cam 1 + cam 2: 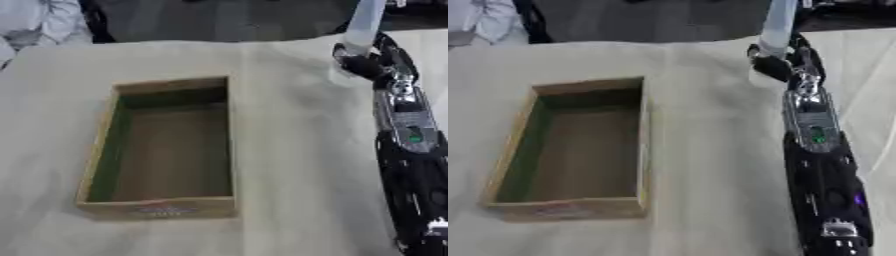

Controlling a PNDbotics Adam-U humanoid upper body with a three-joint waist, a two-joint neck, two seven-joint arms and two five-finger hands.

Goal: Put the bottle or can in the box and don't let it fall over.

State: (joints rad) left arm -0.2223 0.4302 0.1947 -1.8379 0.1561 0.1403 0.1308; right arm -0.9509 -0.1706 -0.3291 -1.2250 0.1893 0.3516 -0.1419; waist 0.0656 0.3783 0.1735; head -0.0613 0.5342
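A tall pale bottle (363, 22) stands nearly upright at the table's far right, its top cut off by the picture's edge. My right hand (357, 64) is at its lower part with dark fingers curled round it; the arm runs up the right side from the lower corner. The open wooden box (157, 207) lies left of centre with nothing inside it, about a box width to the left of the bottle and nearer to me. My left hand shows in neither view.
A beige cloth (289, 150) covers the table, with folds near the bottle. Beyond the far edge is dark floor (219, 20), and a pale garment (35, 20) shows at the top left corner.
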